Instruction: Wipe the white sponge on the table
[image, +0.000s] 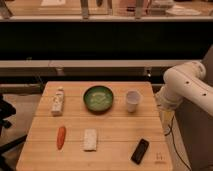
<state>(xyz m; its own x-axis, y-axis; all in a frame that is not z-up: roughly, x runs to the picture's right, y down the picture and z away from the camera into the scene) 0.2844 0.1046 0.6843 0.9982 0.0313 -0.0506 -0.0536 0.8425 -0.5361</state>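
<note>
- Looking from the far left, well away from the gripper (166, 113), I see a dark chair base (4, 116) on pale floor beside the table (115, 127).
- The table is a square top of light wooden slats. Its right edge lies just beside the gripper and the rest stretches off to the gripper's left.
- A long white packet (58, 101) with markings lies on the slats at the side farthest from the gripper, roughly level with it.
- An orange carrot-shaped piece (61, 137) lies lengthwise, far left of the gripper and nearer to me than it.
- The white sponge (90, 139) lies flat on the table, left of the gripper and nearer to me. It is apart from everything, with the carrot-shaped piece to one side and a black slab to the other.
- A green bowl (98, 98) sits mid-table, left of the gripper and about level with it.
- A white cup (132, 100) stands upright and is the thing closest to the gripper on its left.
- The black slab (140, 151) lies tilted near the front right corner, nearer to me than the gripper.
- The white arm (187, 80) bends in from the right. The gripper hangs at its low end, off the table's right edge and touching nothing I can see. I cannot tell how its jaws stand or whether they hold anything.
- Behind the gripper and table, a pale ledge (100, 63) runs across the room under a dark band, with wooden tops (30, 6) beyond.
</note>
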